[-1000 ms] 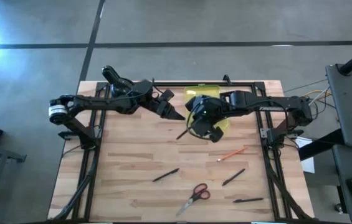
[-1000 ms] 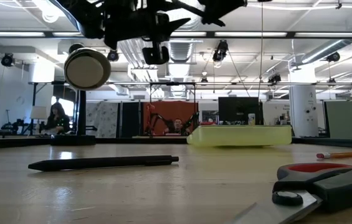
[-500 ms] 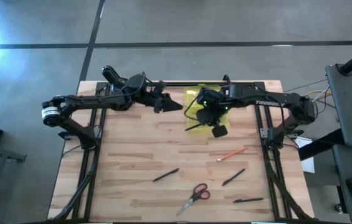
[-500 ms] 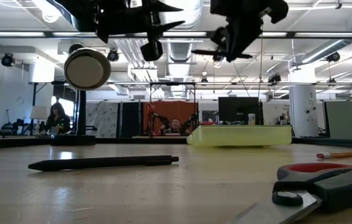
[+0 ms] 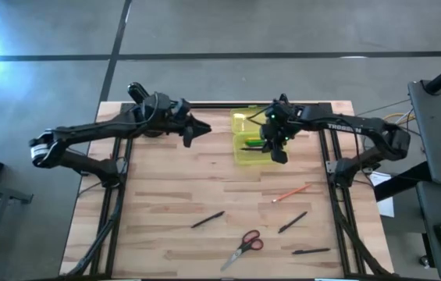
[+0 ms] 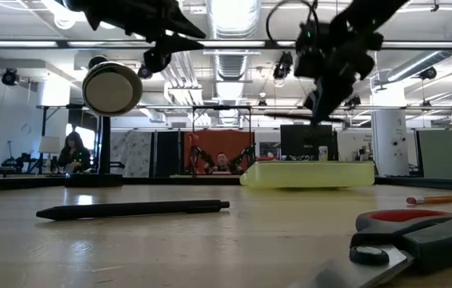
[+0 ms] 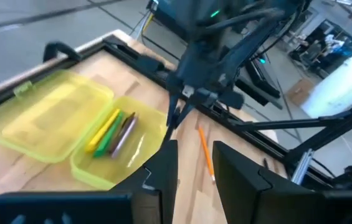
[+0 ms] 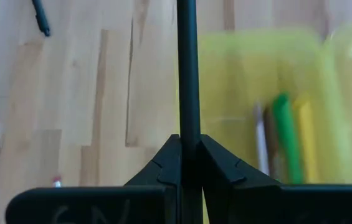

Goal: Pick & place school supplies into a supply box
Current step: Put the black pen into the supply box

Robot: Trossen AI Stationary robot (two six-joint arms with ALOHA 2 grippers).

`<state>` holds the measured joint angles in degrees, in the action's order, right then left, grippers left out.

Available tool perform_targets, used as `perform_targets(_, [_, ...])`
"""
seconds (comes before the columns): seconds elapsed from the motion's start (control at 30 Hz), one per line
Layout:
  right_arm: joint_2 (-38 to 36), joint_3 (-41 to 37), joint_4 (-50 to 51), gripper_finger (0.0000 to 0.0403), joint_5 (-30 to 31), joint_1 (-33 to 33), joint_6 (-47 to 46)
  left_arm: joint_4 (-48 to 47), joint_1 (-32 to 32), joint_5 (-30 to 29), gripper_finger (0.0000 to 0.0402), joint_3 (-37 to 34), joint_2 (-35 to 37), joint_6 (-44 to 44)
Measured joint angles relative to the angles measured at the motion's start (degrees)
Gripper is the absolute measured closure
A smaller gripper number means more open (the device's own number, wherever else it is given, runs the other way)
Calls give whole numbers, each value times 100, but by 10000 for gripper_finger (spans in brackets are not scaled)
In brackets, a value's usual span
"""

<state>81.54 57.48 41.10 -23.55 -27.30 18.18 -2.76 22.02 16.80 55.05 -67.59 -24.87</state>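
The supply box [image 5: 241, 158] lies open at the table's far middle, its lid [image 7: 45, 118] folded flat beside the tray. Green, yellow and pink-purple pens [image 7: 110, 134] lie in the tray. My right gripper [image 5: 275, 148] hangs over the box, shut on a black pen [image 5: 251, 146]. My left gripper [image 5: 203, 129] stands open in the air to the left of the box, with nothing between its fingers [image 7: 163, 168]. More supplies lie on the near half of the table: an orange pencil [image 5: 290, 192], three black pens [image 5: 207, 220] and red-handled scissors [image 5: 243, 246]. My right gripper pinches the black pen between its two fingers, near one end [image 8: 188, 127]. The fingers slant down from the table's right side. The rest of the pen [image 6: 290, 117] sticks out toward the left, about level and clear above the box.
Black frame rails [image 5: 119, 195] run along the table's left, right and far sides. In the low view a black pen [image 6: 134, 210] and the scissors [image 6: 418, 240] lie in the foreground. Bare wood [image 5: 165, 179] shows between the box and the loose supplies.
My right gripper has come down and toward the table's far right with the black pen, rolling as it went, and now hangs low over the box. My left gripper has drawn back from the box toward the table's left and far edge and has stayed at about the same height.
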Motion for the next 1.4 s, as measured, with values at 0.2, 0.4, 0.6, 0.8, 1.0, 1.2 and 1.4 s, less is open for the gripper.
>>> perform_targets(0.2, [217, -605, -262, 378, -152, -414, 70, 15, -2, -156, 317, 0, 144, 236])
perform_targets(0.4, [541, -761, -738, 378, 443, -493, 306, 6, -11, -208, 317, 0, 144, 298])
perform_targets(0.6, [969, -803, -1109, 374, 523, -503, 323, 3, -13, -204, 317, 0, 144, 256])
perform_targets(0.8, [1320, -777, -1122, 373, 558, -503, 396, 6, -91, -193, 317, 0, 144, 186])
perform_targets(1.0, [1377, -799, -1111, 371, 757, -497, 495, 6, -206, -190, 317, 0, 144, 176])
perform_targets(1.2, [1333, -799, -1103, 369, 1134, -501, 627, 6, -234, -192, 317, 0, 144, 173])
perform_targets(1.4, [1333, -801, -998, 347, 1159, -497, 776, 8, -232, -195, 317, 0, 142, 174])
